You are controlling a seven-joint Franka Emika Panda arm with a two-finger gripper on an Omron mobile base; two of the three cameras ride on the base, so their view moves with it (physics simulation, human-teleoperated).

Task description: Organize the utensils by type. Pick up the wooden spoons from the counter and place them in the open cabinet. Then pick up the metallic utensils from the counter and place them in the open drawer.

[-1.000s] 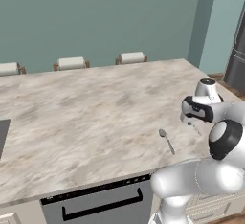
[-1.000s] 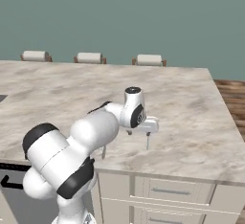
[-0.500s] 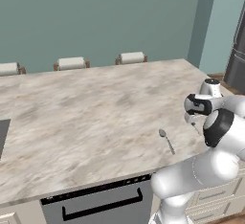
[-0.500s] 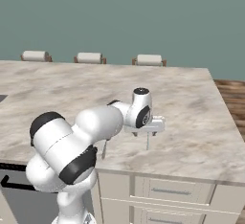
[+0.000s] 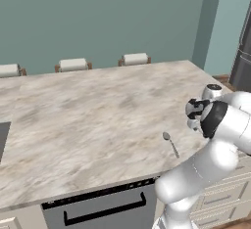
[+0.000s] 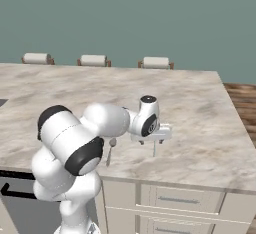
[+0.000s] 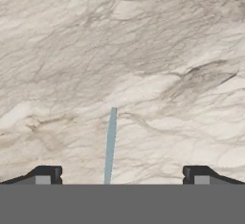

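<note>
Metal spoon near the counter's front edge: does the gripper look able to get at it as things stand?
Probably yes. The metal spoon lies alone on bare counter, and the gripper, jaws open, hangs off to its right with nothing between them.

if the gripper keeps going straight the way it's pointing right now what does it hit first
Most likely the slim grey utensil lying on the counter, lined up between the open gripper tips. Depth is hard to judge; slightly off, the tips meet bare stone.
</note>
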